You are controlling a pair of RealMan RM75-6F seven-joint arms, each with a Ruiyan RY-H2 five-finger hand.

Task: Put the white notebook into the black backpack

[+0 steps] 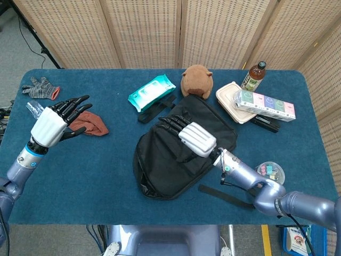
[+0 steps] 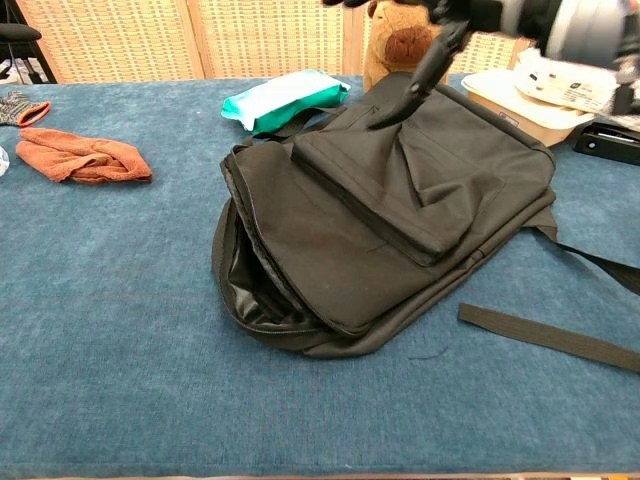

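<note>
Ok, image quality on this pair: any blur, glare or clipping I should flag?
Head view: even lighting, sharp, no glare; right hand and left hand both crisp. Chest view: right hand cut off by the top edge, dark fingers and part of the pale grey arm show; backpack interior reads as featureless black.
</note>
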